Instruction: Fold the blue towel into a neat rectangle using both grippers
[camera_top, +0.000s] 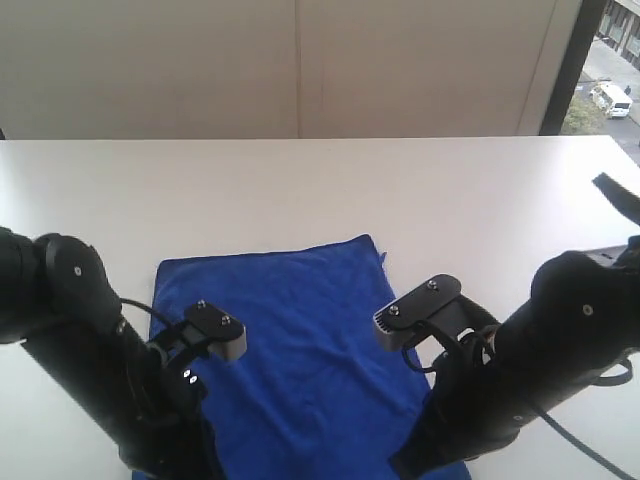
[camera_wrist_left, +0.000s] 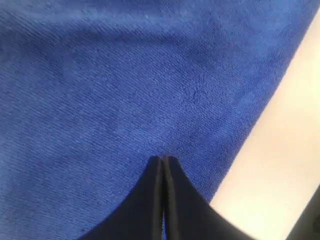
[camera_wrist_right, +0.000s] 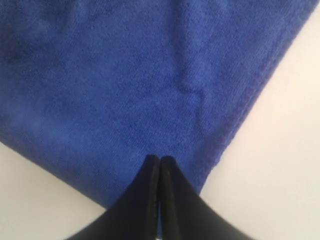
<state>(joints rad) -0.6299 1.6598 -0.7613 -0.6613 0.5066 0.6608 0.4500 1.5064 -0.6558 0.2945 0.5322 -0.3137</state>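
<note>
Ext. view: the towel (camera_top: 300, 340) lies spread flat on the white tabletop (camera_top: 300, 190), about mid-width and toward the near side. Its far edge and both far corners show; the near edge is hidden under the arms. L arm (camera_top: 90, 330) hangs over the near-left part of the cloth, R arm (camera_top: 540, 340) over the near-right. We read that split as setup for a two-corner lift: one arm per near corner, so the near edge can go up level and fold over w/o skewing. The jaws aren't visible here, blocked by the arms.

L wrist view: L gripper (camera_wrist_left: 164, 159) has its jaws closed. The tips sit over blue cloth just inside a side edge, bare tabletop beside it. Whether they touch the cloth we can't tell.

R wrist view: R gripper (camera_wrist_right: 160, 159) likewise has its jaws fully together, cloth pinched between them. It points at a towel corner: edges run off both ways, tabletop on either side. A small crease (camera_wrist_right: 192, 90) sits further in.

Our take: the fold isn't begun, and the towel is one layer as far as we see. The closed R jaws already hold the towel at its near side, so they needn't part first; whether the L jaws hold it too, or must part first, we can't tell.
</note>
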